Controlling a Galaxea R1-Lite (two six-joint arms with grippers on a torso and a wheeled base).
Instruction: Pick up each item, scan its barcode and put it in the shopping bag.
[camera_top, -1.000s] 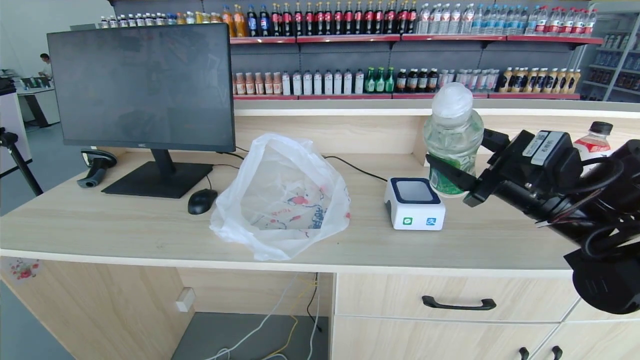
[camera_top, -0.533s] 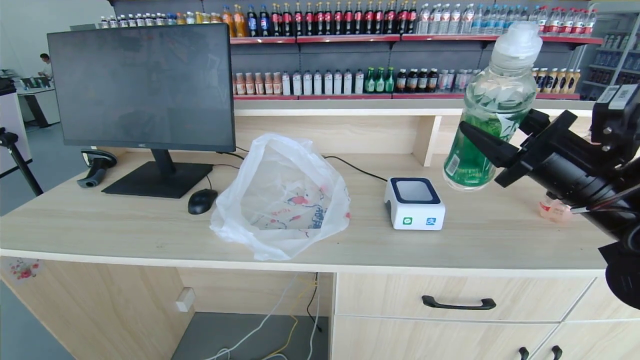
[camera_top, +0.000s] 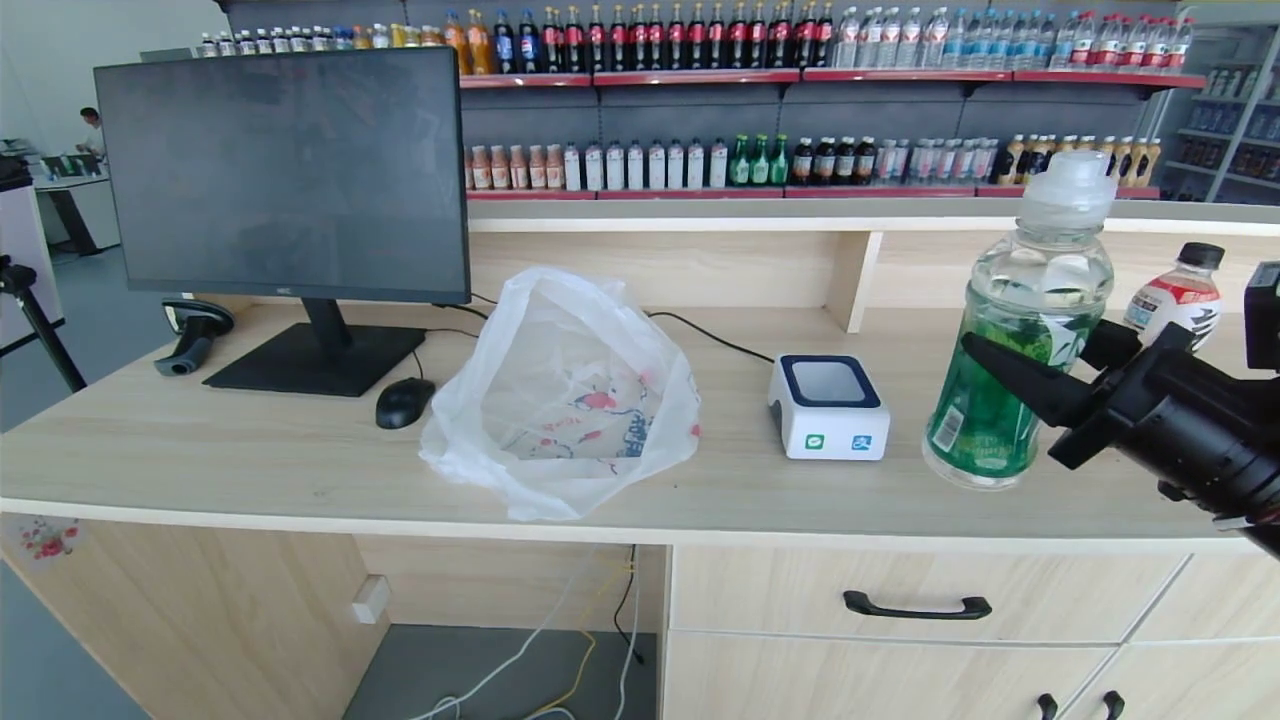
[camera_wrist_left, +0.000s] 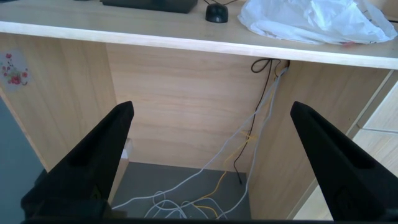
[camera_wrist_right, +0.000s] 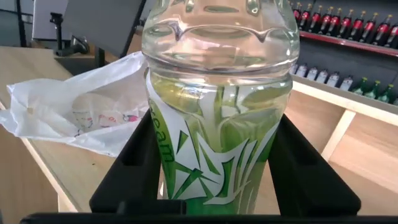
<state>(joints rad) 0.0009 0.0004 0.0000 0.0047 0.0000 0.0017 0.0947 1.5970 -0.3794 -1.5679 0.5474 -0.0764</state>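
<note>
The clear plastic bottle with a green patterned label and pale cap (camera_top: 1015, 330) looks full of liquid, so I judge it fairly heavy, with a thin springy wall and a slick label. The labelled waist seems the firmest place to grip. The right pincer (camera_top: 1035, 370) clamps it there, one black finger on each side. The bottle stands upright just beside the white box scanner (camera_top: 828, 407), over the pale wooden counter (camera_top: 250, 450); I cannot tell whether its base touches. A barcode sits low on the label. The left pincer (camera_wrist_left: 211, 118) hangs wide and empty below the counter's edge. The thin white shopping bag (camera_top: 565, 395) lies open on the scanner's other side.
</note>
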